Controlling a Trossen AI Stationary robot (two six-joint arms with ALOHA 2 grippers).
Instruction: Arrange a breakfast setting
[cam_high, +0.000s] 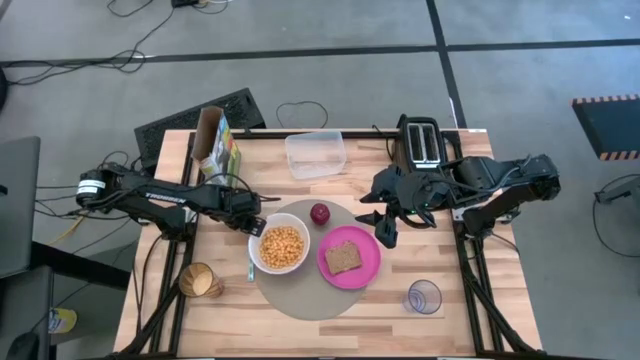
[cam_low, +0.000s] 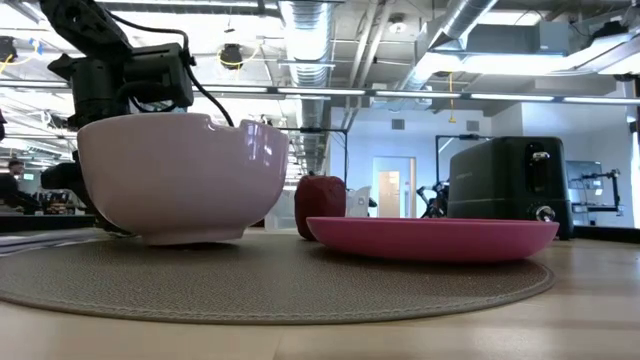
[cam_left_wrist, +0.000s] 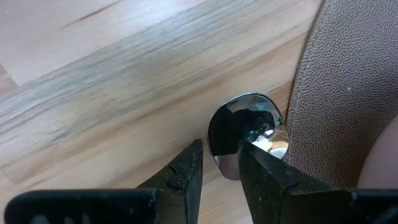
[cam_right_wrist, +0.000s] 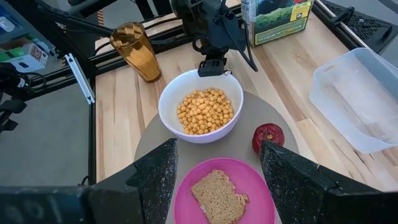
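Note:
A round grey-brown mat (cam_high: 300, 295) carries a white bowl (cam_high: 282, 247) of cereal, a magenta plate (cam_high: 365, 270) with a brown toast slice (cam_high: 343, 257), and a small red apple (cam_high: 320, 213). The teal-handled spoon (cam_high: 250, 268) lies on the table by the mat's left edge. My left gripper (cam_high: 252, 228) is low over the spoon's metal bowl (cam_left_wrist: 242, 124), its fingers a little apart. My right gripper (cam_high: 385, 225) is part open and empty above the mat's right side. A clear glass (cam_high: 424, 297) stands on the table to the right of the mat. My left gripper points down at the spoon's bowl end (cam_left_wrist: 233, 121), which lies on the table against the mat's edge (cam_left_wrist: 311, 106). One fingertip (cam_left_wrist: 255, 158) stands in front of the spoon's bowl. I cannot tell whether it touches it.
An amber cup (cam_high: 200, 282) stands at the near left. A cereal box (cam_high: 215, 140), a clear plastic tub (cam_high: 315, 153) and a black toaster (cam_high: 422, 140) line the far edge. Bare wood shows at the near edge and around the glass.

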